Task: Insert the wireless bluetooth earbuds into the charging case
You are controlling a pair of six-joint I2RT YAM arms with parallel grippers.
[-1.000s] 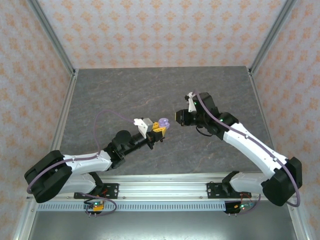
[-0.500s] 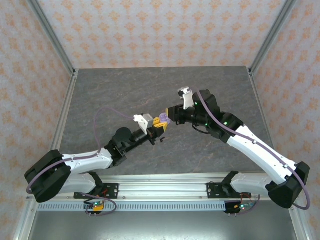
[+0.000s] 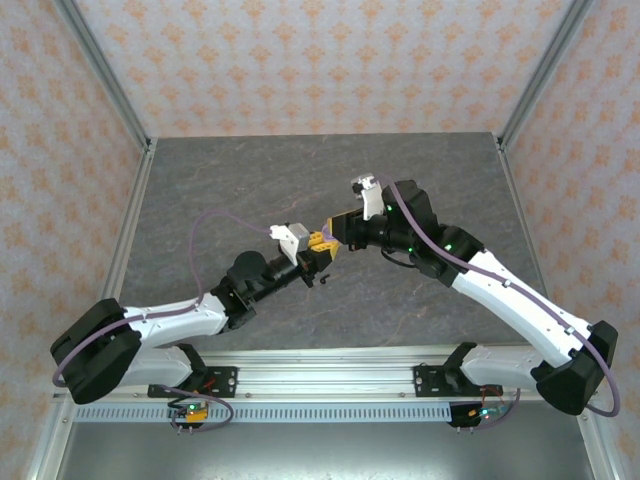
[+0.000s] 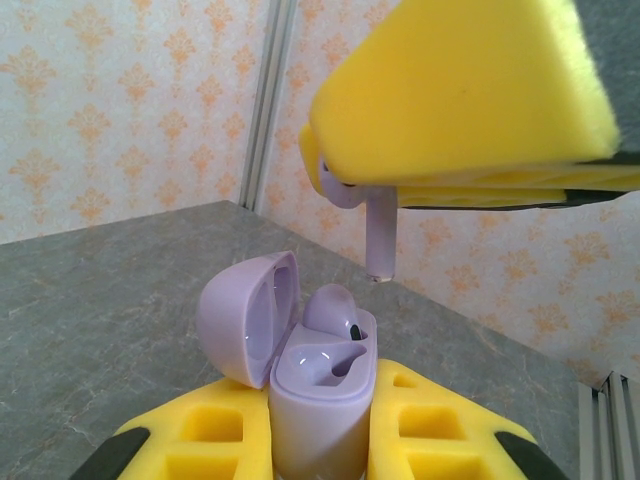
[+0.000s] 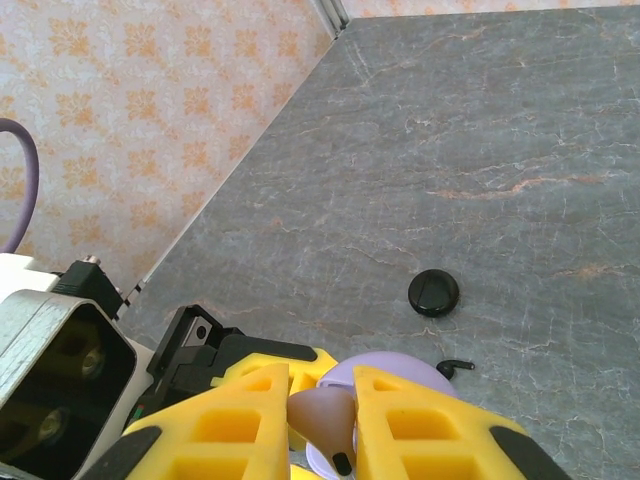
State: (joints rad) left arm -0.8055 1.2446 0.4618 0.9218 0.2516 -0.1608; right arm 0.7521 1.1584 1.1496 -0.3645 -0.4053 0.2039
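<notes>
Left wrist camera gives the closest look: the left gripper (image 4: pixel 320 435) has its yellow foam fingers closed on the body of the lavender charging case (image 4: pixel 315 400), held upright with its lid (image 4: pixel 245 315) hinged open to the left. A seated earbud (image 4: pixel 330 310) of the same lavender already lies in one well. Above the case, apart from it, a second lavender earbud (image 4: pixel 380 235) hangs stem-down, pinched between the yellow pads (image 4: pixel 460 90) of the other arm.

Right wrist camera looks down past the right gripper (image 5: pixel 320 392), whose fingers are closed narrowly on that lavender earbud (image 5: pixel 322 418), with the case (image 5: pixel 400 368) directly underneath. This view also takes in the grey table (image 5: pixel 520 120), where a black round case (image 5: pixel 433 293) lies closed and a tiny black earbud (image 5: pixel 455 367) lies near it.

From the top external camera, the left gripper (image 3: pixel 320 244) and right gripper (image 3: pixel 337 227) meet tip to tip over the middle of the table (image 3: pixel 230 180), raised off its surface; the earbuds are too small to make out there.
</notes>
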